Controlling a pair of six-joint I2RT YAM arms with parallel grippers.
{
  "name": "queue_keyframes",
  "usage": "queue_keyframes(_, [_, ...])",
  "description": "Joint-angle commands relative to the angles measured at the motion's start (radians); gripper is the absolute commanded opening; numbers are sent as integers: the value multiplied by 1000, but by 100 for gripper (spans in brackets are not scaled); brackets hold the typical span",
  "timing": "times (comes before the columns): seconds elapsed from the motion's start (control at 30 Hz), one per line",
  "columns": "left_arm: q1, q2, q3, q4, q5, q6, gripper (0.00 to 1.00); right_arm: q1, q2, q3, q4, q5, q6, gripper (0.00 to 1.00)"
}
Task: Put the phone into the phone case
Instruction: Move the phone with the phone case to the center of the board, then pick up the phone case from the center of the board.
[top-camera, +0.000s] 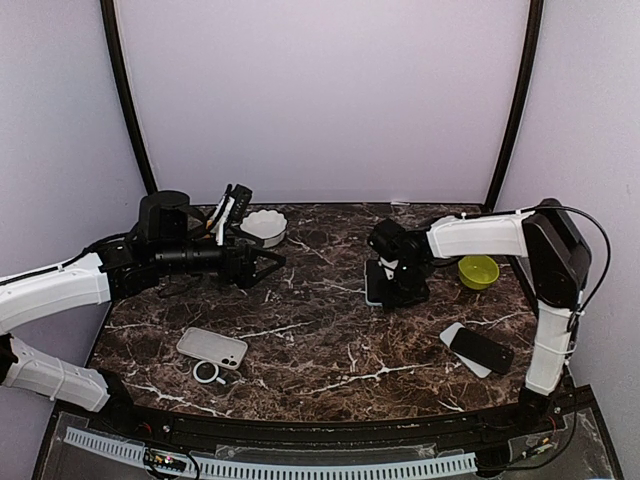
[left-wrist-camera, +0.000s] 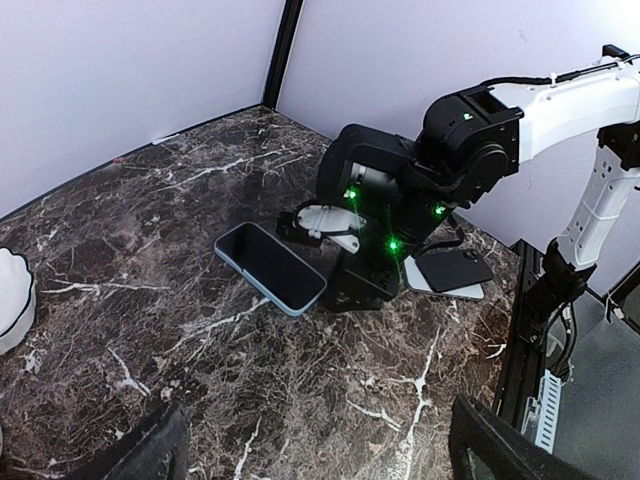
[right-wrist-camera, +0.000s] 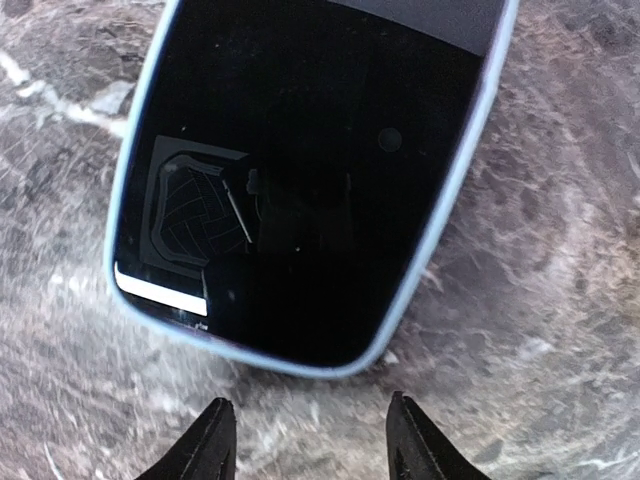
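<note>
near left, phone case (top-camera: 212, 347): we see a pale case lying flat on the marbled desk (top-camera: 330, 350), a small ring (top-camera: 206, 372) just beside its near edge; nothing touches it.
near right, second phone (top-camera: 482, 349): a dark handset lies slantwise on a pale flat piece (top-camera: 450, 334); we cannot tell what that piece is.
middle, phone (left-wrist-camera: 270, 266): it lies screen up on the desk, well apart from the phone case, right below the right arm's wrist. a pale blue rim runs round the dark glass; we cannot tell whether that is its own frame or a cover.
how the phone will handle: we judge it stiff, fairly weighty for its size, with a slick glass face that would scratch or crack if dropped. lying flat, it offers little edge to catch.
where to hold: we would take it across the narrow width, fingers on the two long edges near mid-length, never pressing on the glass.
how the case will handle: we judge it light and likely to skate on the polished desk when pressed, so it may need steadying.
right gripper (right-wrist-camera: 312, 440): about half spread, with bare desk between the fingertips, poised just short of the phone's rounded short end; it grasps nothing and we see no contact.
left gripper (top-camera: 268, 268): spread wide and empty, high over the desk, left of the middle, pointing toward the phone.
far right: a green bowl (top-camera: 478, 271) behind the right arm.
far left: a white bowl (top-camera: 265, 226) near the back wall.
</note>
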Motion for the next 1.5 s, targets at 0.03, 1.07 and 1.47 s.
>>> queue_keyframes(0.03, [-2,-9,32,-8,10,7,92,4,-127,14,-32,-34,-31,55])
queue_keyframes(1.07, [361,87,-199,-694,-395,-538,73,153,-186,-130,241,-154,-241,59])
queue_keyframes(1.47, [361,138,-249,-666,-412,-496,38,148,-205,-163,248,-172,-239,59])
